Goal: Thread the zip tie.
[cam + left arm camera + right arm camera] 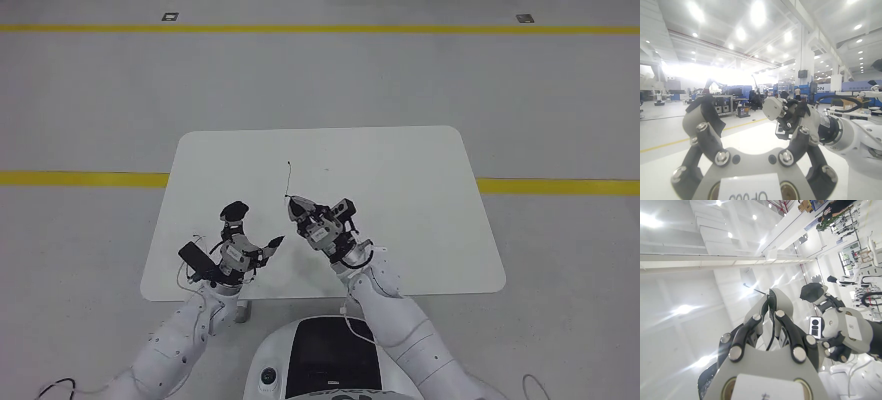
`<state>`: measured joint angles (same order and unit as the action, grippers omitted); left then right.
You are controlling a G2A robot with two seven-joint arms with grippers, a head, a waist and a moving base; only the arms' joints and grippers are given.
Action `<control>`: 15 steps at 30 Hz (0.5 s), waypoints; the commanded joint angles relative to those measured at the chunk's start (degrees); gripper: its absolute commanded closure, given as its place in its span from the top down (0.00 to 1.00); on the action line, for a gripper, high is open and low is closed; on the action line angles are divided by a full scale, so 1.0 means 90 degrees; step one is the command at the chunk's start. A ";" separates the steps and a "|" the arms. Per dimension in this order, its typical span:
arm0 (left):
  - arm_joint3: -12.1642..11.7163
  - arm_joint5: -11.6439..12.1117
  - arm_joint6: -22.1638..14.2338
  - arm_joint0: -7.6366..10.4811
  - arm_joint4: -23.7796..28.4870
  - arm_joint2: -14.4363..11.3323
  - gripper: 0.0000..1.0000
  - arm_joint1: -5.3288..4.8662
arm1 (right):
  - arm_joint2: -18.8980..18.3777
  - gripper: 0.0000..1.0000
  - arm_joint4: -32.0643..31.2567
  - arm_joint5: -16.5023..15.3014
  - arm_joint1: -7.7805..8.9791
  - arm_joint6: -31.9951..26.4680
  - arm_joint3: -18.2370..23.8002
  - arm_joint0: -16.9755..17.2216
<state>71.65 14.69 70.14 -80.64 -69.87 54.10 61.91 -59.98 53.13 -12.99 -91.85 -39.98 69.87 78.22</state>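
Top view: right gripper point(294, 209) pinches the zip tie point(288, 183) near one end. The strap's long axis points away from the robot, free tip possibly the head. Left gripper point(254, 227) spread, empty, just beside.

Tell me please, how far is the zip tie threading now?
Done: the right pincer is shut on the zip tie. In hand: the left pincer stands open beside it, holding nothing. Left: the threading itself; the tie sticks out straight, with no loop.
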 commanded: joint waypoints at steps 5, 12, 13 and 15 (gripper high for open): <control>0.0079 -0.0379 -0.0054 0.0005 -0.0230 0.0071 1.00 0.0001 | 0.0005 0.00 -0.0083 0.0007 0.0007 0.0119 0.0087 0.0031; -0.0045 -0.1196 0.0329 0.0060 -0.0718 0.0153 1.00 0.0036 | -0.0015 0.00 -0.0192 -0.0125 0.0032 0.0432 0.0343 0.0188; -0.0045 -0.1196 0.0329 0.0060 -0.0718 0.0153 1.00 0.0036 | -0.0017 0.00 -0.0211 -0.0179 0.0031 0.0465 0.0350 0.0196; -0.0045 -0.1196 0.0329 0.0060 -0.0718 0.0153 1.00 0.0036 | -0.0017 0.00 -0.0211 -0.0179 0.0031 0.0465 0.0350 0.0196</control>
<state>71.23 3.83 73.15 -80.09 -76.35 55.48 62.25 -60.14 51.21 -14.87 -91.57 -35.72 73.04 80.00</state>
